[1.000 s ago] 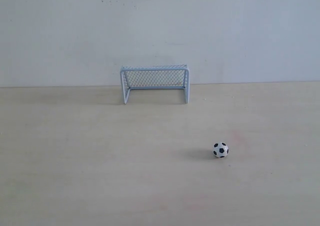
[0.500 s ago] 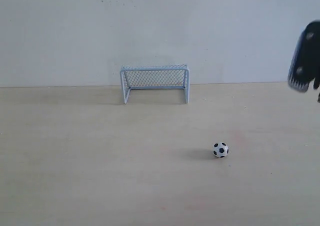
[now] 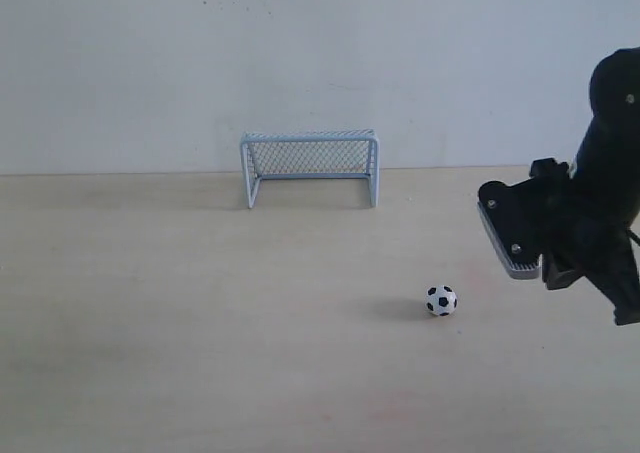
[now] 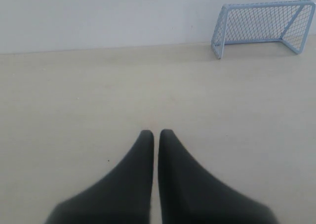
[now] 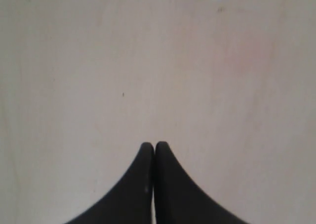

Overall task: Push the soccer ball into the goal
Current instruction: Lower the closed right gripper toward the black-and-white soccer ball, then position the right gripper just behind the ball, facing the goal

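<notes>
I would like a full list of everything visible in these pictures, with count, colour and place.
soccer ball: one, white with black patches, on the table, nearer than the goal and to its right
goal: one, pale blue frame with pale blue net, far on the table, near the wall
table: one, light wood, under everything
wall: one, pale grey, behind the goal
right arm: one, black, above the table, right of the soccer ball
right claw: one, black, shut, over bare table
left claw: one, black, shut, over bare table
</notes>
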Action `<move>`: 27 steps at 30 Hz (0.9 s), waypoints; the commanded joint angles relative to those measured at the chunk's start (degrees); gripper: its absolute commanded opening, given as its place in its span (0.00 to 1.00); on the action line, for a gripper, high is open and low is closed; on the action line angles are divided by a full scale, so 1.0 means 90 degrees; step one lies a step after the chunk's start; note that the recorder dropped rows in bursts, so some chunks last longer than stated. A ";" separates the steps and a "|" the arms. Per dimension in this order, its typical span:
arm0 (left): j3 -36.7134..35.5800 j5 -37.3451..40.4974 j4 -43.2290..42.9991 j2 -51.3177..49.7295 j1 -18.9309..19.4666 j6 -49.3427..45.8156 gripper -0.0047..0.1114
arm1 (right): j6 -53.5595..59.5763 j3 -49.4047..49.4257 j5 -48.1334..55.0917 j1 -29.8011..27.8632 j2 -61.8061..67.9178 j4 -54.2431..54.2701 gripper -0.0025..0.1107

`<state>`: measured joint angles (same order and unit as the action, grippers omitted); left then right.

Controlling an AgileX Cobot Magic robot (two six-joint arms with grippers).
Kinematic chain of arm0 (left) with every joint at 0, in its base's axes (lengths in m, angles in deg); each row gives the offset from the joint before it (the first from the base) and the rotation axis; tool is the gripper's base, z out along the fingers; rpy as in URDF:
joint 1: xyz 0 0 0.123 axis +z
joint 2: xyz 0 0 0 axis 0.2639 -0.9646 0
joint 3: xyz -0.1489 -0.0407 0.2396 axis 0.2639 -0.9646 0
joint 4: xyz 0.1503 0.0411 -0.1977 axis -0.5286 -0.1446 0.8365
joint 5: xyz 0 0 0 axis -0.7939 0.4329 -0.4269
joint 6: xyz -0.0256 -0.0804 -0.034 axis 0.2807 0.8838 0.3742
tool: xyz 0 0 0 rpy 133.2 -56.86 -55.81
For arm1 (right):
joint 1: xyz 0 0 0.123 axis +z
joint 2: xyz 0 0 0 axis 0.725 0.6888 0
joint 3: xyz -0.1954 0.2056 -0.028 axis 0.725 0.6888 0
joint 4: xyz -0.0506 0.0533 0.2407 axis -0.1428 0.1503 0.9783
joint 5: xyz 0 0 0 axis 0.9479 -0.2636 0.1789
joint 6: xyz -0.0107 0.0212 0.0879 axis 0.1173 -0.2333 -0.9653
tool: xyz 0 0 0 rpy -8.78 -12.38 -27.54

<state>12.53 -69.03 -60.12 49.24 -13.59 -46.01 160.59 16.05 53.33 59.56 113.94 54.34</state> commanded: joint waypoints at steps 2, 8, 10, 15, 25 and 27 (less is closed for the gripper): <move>-0.0021 -0.0101 -0.0006 0.0021 -0.0033 -0.0021 0.08 | 0.1038 -0.0504 0.0347 0.0014 0.0510 0.0969 0.02; -0.0021 -0.0101 -0.0006 0.0021 -0.0033 -0.0021 0.08 | 0.1384 -0.0572 0.0001 0.0014 0.0801 0.1388 0.02; -0.0021 -0.0101 -0.0006 0.0021 -0.0033 -0.0021 0.08 | 0.1384 -0.0572 -0.0208 0.0014 0.0801 0.1570 0.02; -0.0021 -0.0101 -0.0006 0.0021 -0.0033 -0.0021 0.08 | 0.1326 -0.0575 -0.0571 0.0014 0.0664 0.1970 0.02; -0.0021 -0.0101 -0.0006 0.0021 -0.0033 -0.0021 0.08 | 0.2917 -0.0575 0.0435 0.0014 0.0664 0.2415 0.02; -0.0021 -0.0101 -0.0006 0.0021 -0.0033 -0.0021 0.08 | 0.2945 -0.0575 0.0435 0.0014 0.0692 0.2455 0.02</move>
<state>12.53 -69.03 -60.12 49.24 -13.59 -46.01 185.86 11.05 56.56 59.65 120.65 76.13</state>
